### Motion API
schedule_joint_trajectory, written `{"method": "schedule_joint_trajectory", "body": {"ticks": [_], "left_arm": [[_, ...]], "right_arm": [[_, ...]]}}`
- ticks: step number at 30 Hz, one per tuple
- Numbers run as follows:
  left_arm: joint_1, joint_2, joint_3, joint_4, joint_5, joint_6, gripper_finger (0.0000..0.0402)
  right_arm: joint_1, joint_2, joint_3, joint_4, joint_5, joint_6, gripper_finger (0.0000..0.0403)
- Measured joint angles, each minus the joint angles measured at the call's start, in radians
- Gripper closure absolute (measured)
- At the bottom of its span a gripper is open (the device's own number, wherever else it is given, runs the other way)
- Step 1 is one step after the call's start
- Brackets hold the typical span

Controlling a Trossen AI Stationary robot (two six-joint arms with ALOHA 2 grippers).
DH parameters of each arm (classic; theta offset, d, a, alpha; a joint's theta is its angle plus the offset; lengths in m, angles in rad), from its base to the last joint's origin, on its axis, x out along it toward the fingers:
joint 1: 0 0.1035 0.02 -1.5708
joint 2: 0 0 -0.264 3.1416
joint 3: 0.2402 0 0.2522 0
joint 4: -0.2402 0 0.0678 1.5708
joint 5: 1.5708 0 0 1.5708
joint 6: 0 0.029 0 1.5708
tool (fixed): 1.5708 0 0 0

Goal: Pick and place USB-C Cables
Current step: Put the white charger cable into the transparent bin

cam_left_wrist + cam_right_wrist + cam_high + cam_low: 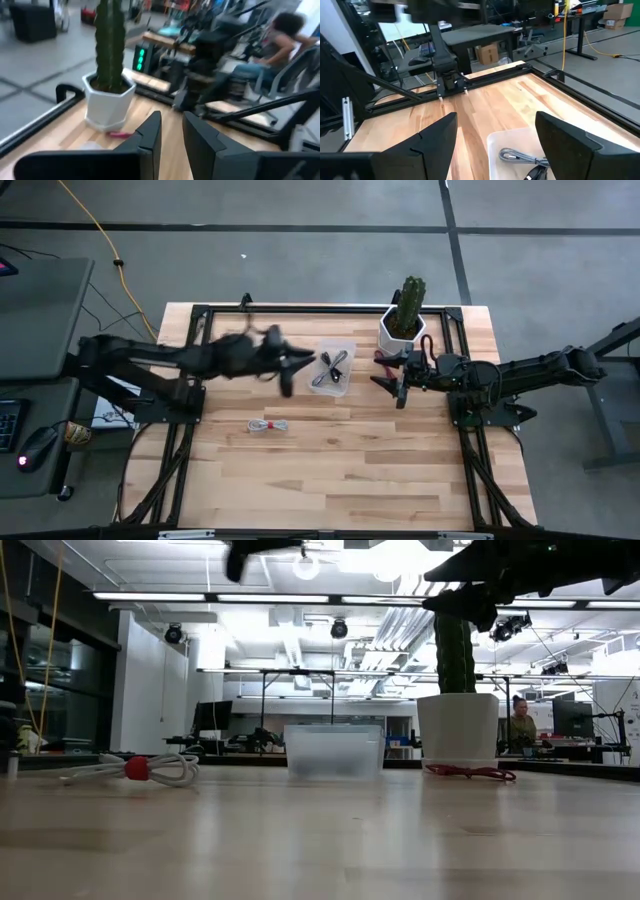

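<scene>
A clear container (332,366) sits at the table's far middle, with the grey cable (520,156) and the black cable (536,173) lying in it. The whitish cable with a red spot (267,425) lies on the wood nearer the front (140,770). The dark red cable (470,772) lies on the table by the cactus pot (402,330). My left gripper (287,375) hovers just left of the container, blurred, its fingers a narrow gap apart (172,132) and empty. My right gripper (400,388) hangs right of the container, wide open (496,120) and empty.
The white pot with a tall green cactus (458,690) stands at the far right, close to my right gripper. A black metal frame (300,309) runs along the table edges. Bare wood (340,470) fills the near half. A person sits in the room beyond the table (280,40).
</scene>
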Motion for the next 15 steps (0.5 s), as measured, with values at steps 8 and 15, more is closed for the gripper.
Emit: {"method": "schedule_joint_trajectory", "body": {"ticks": [8,15], "left_arm": [[-0.267,-0.248,-0.309,0.185,-0.191,0.049,0.0342],[-0.360,-0.299,-0.576,0.565,-0.235,0.116,0.0342]], "right_arm": [[0.000,0.000,0.000,0.016,0.022,0.001,0.0142],[0.000,0.000,0.000,0.023,0.022,0.000,0.0142]]}}
